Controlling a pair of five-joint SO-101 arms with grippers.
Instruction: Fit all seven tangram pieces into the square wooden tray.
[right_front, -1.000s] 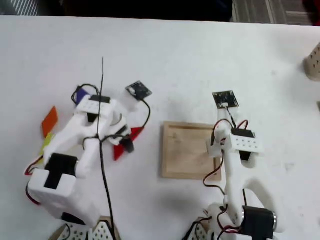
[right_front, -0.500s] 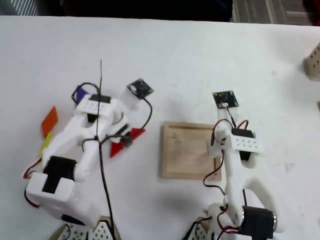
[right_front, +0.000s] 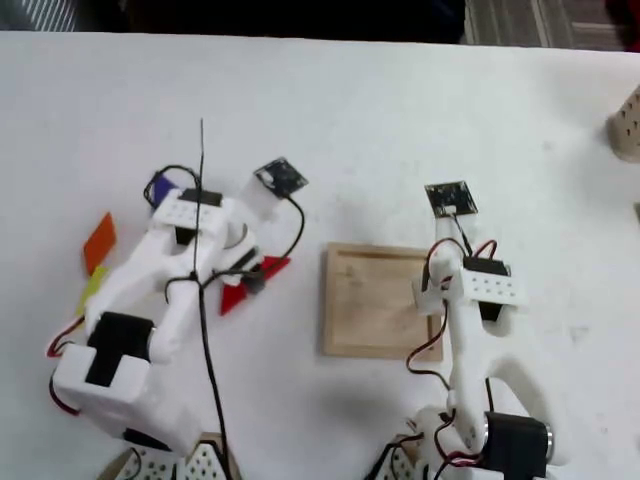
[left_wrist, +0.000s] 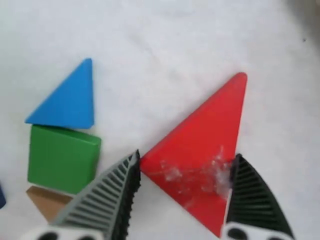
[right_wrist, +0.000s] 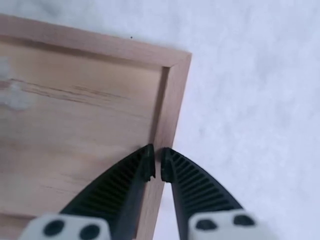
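Note:
A red triangle (left_wrist: 200, 145) lies on the white table between the fingers of my left gripper (left_wrist: 184, 167), which touch its two sides, so the gripper is shut on it. From above, the red triangle (right_front: 255, 280) sits just left of the square wooden tray (right_front: 328, 300), which holds no pieces. My right gripper (right_wrist: 157, 165) hangs shut and holding nothing over the tray's right rim (right_wrist: 172, 100). A blue triangle (left_wrist: 67, 100), a green square (left_wrist: 62, 157) and a brown piece (left_wrist: 45, 202) lie close beside the left gripper.
An orange piece (right_front: 98, 240), a yellow-green piece (right_front: 92, 287) and a purple piece (right_front: 160, 187) lie around the left arm. A perforated cylinder (right_front: 628, 125) stands at the right edge. Bare table stretches behind the tray.
The left gripper closed in on the red triangle, which turned slightly and shifted a little left. The right arm has not moved.

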